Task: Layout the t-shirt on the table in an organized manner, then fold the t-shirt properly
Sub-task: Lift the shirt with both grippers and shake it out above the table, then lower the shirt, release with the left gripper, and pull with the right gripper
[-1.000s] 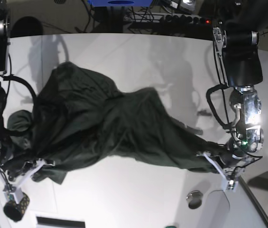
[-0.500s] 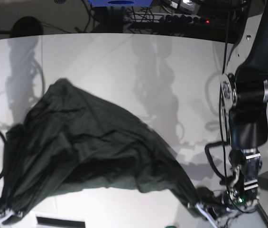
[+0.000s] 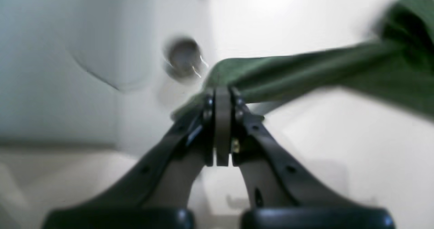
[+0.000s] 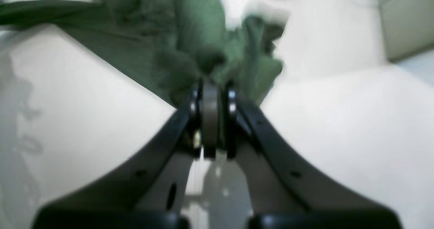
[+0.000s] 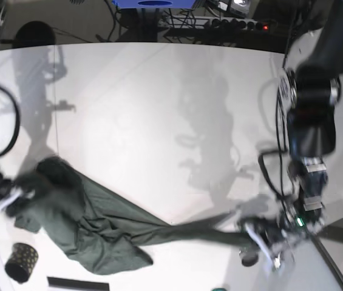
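White table [image 5: 159, 109] carries the t-shirt [image 5: 98, 218], pinched by left hand [image 5: 262, 236] and right hand [image 5: 4, 197].

Dark bkgd w/ cables [image 5: 189, 24], power strip [image 5: 238, 25], blue obj [image 5: 153, 3].

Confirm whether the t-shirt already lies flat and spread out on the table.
No, the t-shirt is stretched into a bunched, twisted strip between both end effectors over the table.

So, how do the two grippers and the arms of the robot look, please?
Both the left gripper and the right gripper have slim black fingers with small holes, grey pads and silver screws. In the base view, the left arm is black with a silver ring, looping black cables and a small green light near the wrist.
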`<state>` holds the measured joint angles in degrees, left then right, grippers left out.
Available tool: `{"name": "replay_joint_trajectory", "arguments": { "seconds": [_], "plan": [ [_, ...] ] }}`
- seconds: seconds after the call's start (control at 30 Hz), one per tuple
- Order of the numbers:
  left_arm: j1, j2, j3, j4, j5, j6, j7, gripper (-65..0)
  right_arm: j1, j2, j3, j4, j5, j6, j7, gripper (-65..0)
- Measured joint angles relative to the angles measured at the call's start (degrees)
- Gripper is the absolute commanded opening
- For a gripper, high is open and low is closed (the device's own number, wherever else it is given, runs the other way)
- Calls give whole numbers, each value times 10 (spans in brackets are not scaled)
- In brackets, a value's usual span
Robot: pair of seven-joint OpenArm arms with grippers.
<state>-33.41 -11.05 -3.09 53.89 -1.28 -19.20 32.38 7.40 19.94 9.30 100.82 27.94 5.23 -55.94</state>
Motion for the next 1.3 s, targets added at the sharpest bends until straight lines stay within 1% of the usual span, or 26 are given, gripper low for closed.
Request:
{"name": "replay_joint_trajectory", "arguments": {
  "seconds": [0.03, 0.1, 0.13, 0.23, 0.3, 0.4, 0.47, 0.57, 0.6, 0.63, 0.7, 0.77, 0.8, 0.83, 0.87, 0.9, 0.97, 1.03, 1.1, 1.2, 1.3],
  "plan": [
    [24, 0, 13, 10, 3, 7, 1, -650, -19, -2, -1, 2, 3, 1, 24, -648],
    [65, 1, 25, 18, -3, -3, 2, -650, -60, -16, -1, 22, 2, 2, 46, -648],
    [80, 2, 28, 19, -2, -1, 3, -650, -83, -26, 3, 31, 2, 4, 50, -648],
    [98, 2, 29, 20, -3, 26, 2, -650, -151, -51, 4, 46, 3, 10, 49, -648],
    [97, -10, 29, 21, -4, 28, -3, -650, -186, -64, 4, 48, 2, 13, 52, -647],
    [91, -25, 26, 24, -2, 34, -2, -650, -227, -65, 3, 48, 1, 13, 109, -647],
    [87, -34, 27, 24, -3, 32, -3, -650, -253, -63, 5, 40, 1, 13, 116, -644],
    [76, -37, 27, 24, -3, 33, -2, -510, -262, -63, 5, -16, 0, 13, 120, -639],
    [73, -37, 27, 24, -3, 34, -3, -457, -262, -64, 10, -36, 1, 13, 119, -620],
    [72, -37, 27, 25, -3, 33, -5, -410, -261, -66, 18, -49, 3, 13, 119, -578],
    [73, -37, 27, 26, -4, 33, -4, -301, -263, -65, 29, -58, -5, 13, 118, -441],
    [75, -37, 27, 26, -4, 33, -2, -209, -264, -62, 31, -52, -6, 13, 118, -332],
    [76, -37, 27, 26, -4, 33, -2, -169, -266, -62, 31, -41, -4, 13, 118, -306],
    [76, -37, 27, 26, -4, 33, -2, -133, -271, -62, 31, -26, -1, 13, 122, -305],
    [77, -41, 27, 28, -5, 32, -2, -110, -277, -63, 31, -8, -3, 13, 123, -305],
    [82, -44, 28, 39, -6, 32, 0, -100, -280, -63, 31, 10, -4, 13, 118, -305],
    [100, -49, 23, 80, -6, 32, -1, -100, -281, -61, 28, 42, -6, 13, 117, -305],
    [132, -41, -11, 142, -9, 31, 0, -100, -267, -60, 13, 63, -5, 13, 122, -305],
    [170, -34, -56, 202, -13, 32, -7, -100, -234, -55, -34, 64, -11, 13, 118, -305],
    [241, -15, -105, 274, -7, 34, -5, -100, -176, -55, -117, 51, 2, 13, 126, -305],
    [318, -3, -132, 323, -6, 30, 1, -100, -111, -59, -175, -14, 3, 13, 120, -305]
  ]
}}
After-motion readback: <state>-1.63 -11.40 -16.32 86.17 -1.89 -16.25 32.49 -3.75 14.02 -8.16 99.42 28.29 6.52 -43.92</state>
